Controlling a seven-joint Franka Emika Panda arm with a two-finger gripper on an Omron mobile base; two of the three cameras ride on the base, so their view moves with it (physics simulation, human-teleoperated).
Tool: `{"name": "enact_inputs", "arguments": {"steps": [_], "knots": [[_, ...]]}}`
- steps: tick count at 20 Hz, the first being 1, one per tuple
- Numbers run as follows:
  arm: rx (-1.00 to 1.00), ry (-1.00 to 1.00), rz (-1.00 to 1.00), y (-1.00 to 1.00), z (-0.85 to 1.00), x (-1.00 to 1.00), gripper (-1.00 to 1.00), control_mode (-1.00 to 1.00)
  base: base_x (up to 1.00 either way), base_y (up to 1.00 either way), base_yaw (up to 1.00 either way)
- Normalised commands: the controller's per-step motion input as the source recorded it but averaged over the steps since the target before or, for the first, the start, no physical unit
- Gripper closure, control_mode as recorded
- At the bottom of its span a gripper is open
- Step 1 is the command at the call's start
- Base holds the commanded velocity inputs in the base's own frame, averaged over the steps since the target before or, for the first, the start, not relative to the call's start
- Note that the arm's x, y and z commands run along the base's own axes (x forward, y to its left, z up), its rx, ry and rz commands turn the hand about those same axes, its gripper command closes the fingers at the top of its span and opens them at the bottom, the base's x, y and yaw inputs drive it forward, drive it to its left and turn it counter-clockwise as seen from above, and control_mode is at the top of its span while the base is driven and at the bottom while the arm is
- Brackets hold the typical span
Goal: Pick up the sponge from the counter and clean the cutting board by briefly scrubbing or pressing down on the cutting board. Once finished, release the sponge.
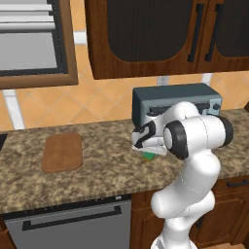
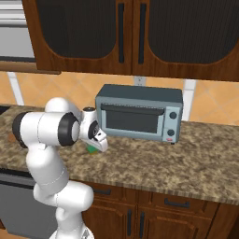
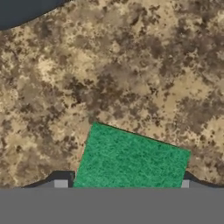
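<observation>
Sponge framed for pickup, nothing scrubbed yet.

The sponge lies flat on the counter at 6 o'clock in the hand view, long axis running 10 to 4. It is bracketed by the gripper fingertips; whether contact is made cannot be told. Lifting, scrubbing the board, and release are left.

No readable text; toaster oven dials seemingly unmarked.
</observation>
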Motion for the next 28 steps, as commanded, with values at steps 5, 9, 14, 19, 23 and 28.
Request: {"name": "enact_inputs", "arguments": {"steps": [5,9,14,19,23,28], "knots": [[0.00,-0.08,0.00,0.00,-0.01,-0.16,1.00,-1.00,0.00,0.00,0.00],[0.02,-0.11,0.01,-0.04,0.40,-0.57,1.00,-1.00,0.00,0.00,0.00],[0.05,-0.08,0.13,-0.27,0.99,-0.89,1.00,-1.00,0.00,0.00,0.00],[0.05,-0.18,0.23,-0.33,0.86,-0.90,1.00,-1.00,0.00,0.00,0.00],[0.03,-0.28,0.23,-0.08,0.87,-0.83,1.00,-1.00,0.00,0.00,0.00],[0.00,-0.18,0.15,0.10,0.69,-0.34,1.00,-1.00,0.00,0.00,0.00]]}}
